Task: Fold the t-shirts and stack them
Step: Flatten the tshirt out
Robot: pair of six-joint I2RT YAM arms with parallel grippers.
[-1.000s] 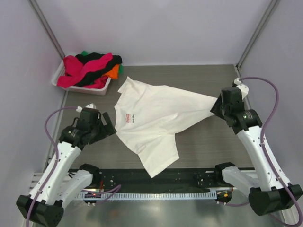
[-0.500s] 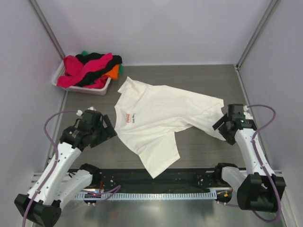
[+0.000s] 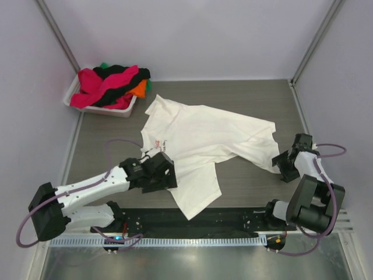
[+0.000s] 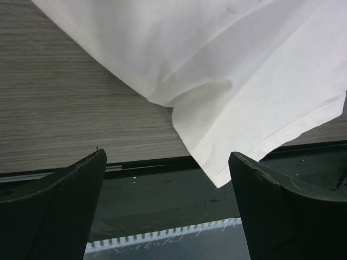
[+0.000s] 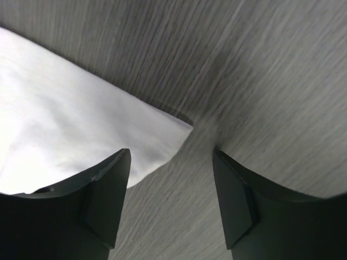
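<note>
The white t-shirt [image 3: 198, 143] with a small red chest print lies spread and rumpled on the grey table. Its lower corner hangs over the near black rail, as the left wrist view [image 4: 255, 103] shows. My left gripper [image 3: 169, 178] is open and empty, low over the shirt's left lower edge. My right gripper [image 3: 284, 166] is open and empty, just right of the shirt's right corner [image 5: 81, 135]. Pink, black, orange and green t-shirts [image 3: 111, 84] are piled in a white bin.
The white bin [image 3: 108, 109] stands at the back left corner. A black rail [image 3: 192, 219] with a cable chain runs along the table's near edge. Grey walls and metal posts close in the table on three sides.
My right gripper has let go of the shirt's right corner and drawn back and down to the right. My left arm has swung right, onto the shirt's left lower edge.
</note>
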